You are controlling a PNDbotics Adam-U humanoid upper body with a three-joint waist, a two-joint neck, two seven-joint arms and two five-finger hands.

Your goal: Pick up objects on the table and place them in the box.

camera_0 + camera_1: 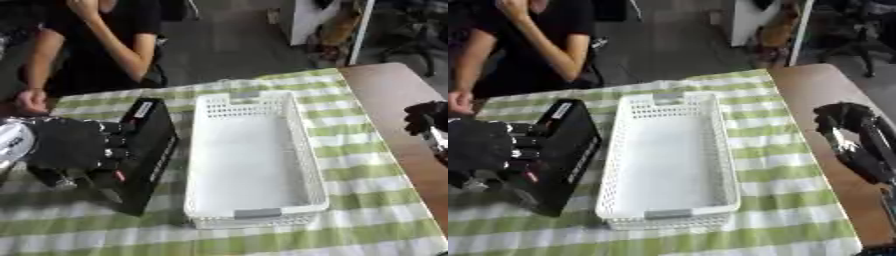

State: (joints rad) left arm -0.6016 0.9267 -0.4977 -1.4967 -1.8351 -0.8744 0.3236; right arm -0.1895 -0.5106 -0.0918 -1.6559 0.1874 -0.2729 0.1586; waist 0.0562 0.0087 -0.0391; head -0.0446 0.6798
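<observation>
Looking through the left eye view, the black box (144, 150) lies on the green-checked worktop (367, 200), just left of the white basket (254, 155) and nearly touching its long wall. It reads as a rigid, flat-sided carton with white label strips, probably of moderate weight and fairly smooth, so it should keep its shape under a grasp but could slide between fingers. The best hold looks to be across its narrow width, near the middle of its length. The left hand (74, 147) sits at the carton's left face, fingers spread over its top edge; it is open and not gripping the carton, though the dark-on-dark overlap makes the contact hard to confirm. The basket is empty.

In the right eye view, the right hand (846, 122) hangs over the bare brown strip of worktop (815, 95), well apart from basket and carton, fingers curled and holding nothing. The carton would need lifting and carrying rightward over the basket's rim.
</observation>
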